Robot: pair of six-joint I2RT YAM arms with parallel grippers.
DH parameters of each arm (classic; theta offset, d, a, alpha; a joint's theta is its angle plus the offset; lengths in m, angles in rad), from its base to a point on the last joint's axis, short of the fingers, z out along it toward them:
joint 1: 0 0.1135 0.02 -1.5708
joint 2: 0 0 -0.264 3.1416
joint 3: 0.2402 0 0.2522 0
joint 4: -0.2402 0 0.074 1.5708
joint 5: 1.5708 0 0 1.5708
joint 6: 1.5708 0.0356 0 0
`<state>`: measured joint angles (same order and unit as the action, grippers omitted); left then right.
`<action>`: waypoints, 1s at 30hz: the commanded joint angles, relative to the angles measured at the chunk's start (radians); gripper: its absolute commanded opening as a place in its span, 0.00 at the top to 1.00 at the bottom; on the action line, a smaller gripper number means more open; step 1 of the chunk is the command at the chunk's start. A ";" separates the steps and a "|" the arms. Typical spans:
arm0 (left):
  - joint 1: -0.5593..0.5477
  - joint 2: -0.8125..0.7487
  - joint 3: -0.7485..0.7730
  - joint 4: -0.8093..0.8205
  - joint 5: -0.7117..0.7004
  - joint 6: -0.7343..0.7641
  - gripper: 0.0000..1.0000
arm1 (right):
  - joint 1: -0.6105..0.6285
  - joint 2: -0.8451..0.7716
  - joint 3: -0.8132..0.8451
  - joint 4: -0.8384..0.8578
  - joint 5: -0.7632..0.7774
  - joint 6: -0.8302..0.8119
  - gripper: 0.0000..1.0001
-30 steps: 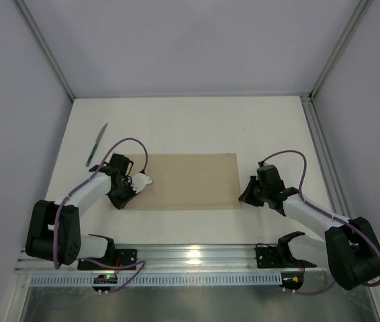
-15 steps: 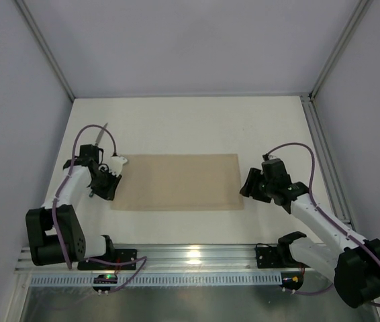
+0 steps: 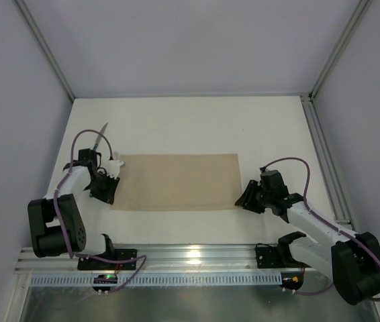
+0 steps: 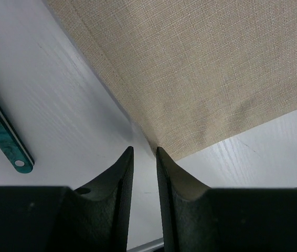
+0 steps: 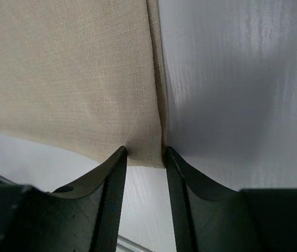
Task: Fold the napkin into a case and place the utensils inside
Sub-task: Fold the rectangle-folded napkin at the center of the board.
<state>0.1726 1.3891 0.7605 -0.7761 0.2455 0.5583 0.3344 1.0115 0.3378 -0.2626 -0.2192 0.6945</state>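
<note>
The napkin [image 3: 176,181] lies flat on the white table as a beige-tan rectangle with doubled edges. My left gripper [image 3: 107,194] is at its near-left corner; in the left wrist view [image 4: 144,149] the jaws stand narrowly apart with bare table between them, and the napkin corner [image 4: 201,68] touches the right fingertip. My right gripper [image 3: 242,200] is at the near-right corner; in the right wrist view [image 5: 144,148] the open fingers straddle the corner of the cloth [image 5: 70,68]. The knife [image 3: 99,136] lies far left; its teal handle [image 4: 1,134] shows. The fork is out of view.
The table [image 3: 190,127] is boxed in by grey walls with metal frame posts [image 3: 42,50]. A metal rail [image 3: 197,255] with the arm bases runs along the near edge. Purple cables loop over both arms.
My left gripper has moved left off the napkin's left part to its near-left corner. My right gripper rose a little, then came back down at the near-right corner.
</note>
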 commanded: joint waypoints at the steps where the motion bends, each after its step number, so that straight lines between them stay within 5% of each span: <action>1: 0.005 0.014 -0.009 0.044 0.023 -0.008 0.74 | -0.001 0.038 -0.059 0.026 -0.005 0.037 0.60; 5: 0.005 0.021 -0.009 0.044 0.038 -0.008 0.74 | -0.003 0.044 -0.052 0.025 0.029 0.031 0.66; 13: 0.004 0.013 0.008 0.017 0.084 -0.005 0.74 | -0.003 0.058 0.006 0.033 0.053 0.005 0.96; 22: 0.005 0.008 0.135 -0.054 0.164 -0.041 0.72 | -0.124 -0.054 0.098 -0.148 0.083 -0.119 0.96; 30: -0.053 0.158 0.161 0.018 0.133 -0.133 0.72 | -0.146 -0.131 0.173 -0.290 0.106 -0.181 0.96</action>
<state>0.1398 1.4960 0.9020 -0.7868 0.3683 0.4778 0.1940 0.8867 0.4519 -0.4885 -0.1337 0.5636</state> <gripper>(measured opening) 0.284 0.043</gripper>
